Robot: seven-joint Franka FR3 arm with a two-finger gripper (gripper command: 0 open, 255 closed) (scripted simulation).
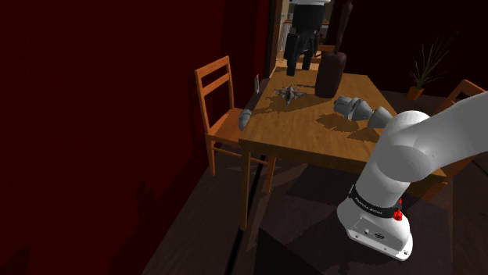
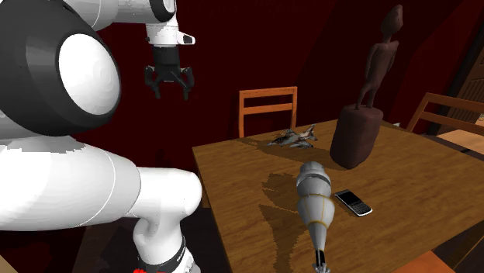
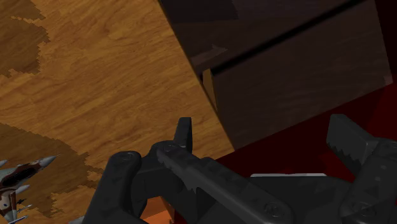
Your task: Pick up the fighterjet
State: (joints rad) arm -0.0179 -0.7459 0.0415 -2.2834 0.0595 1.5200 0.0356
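The gripper [image 2: 168, 84] is released: its two black fingers stand apart with nothing between them. It hangs in the air, high above table level. In the wrist view the fingers [image 3: 183, 137] are spread over the table's edge and the dark floor [image 3: 286, 76] beside it, with the fighter jet [image 3: 19, 184] off to one side of them on the wood. The fighter jet is grey with darker markings. It rests on the wooden table [image 1: 313, 137], near the far corner in the shoulder view, close to the edge that faces the orange-brown chair [image 1: 217, 98]. A tall dark statue [image 2: 363, 116] stands on the table near the jet, to the second exterior view's right of it and not touching it. A grey pin-shaped object [image 2: 313, 198] lies on its side nearer the table's middle. A black phone [image 2: 353, 202] lies flat just beside it. Gripper and jet are well apart.
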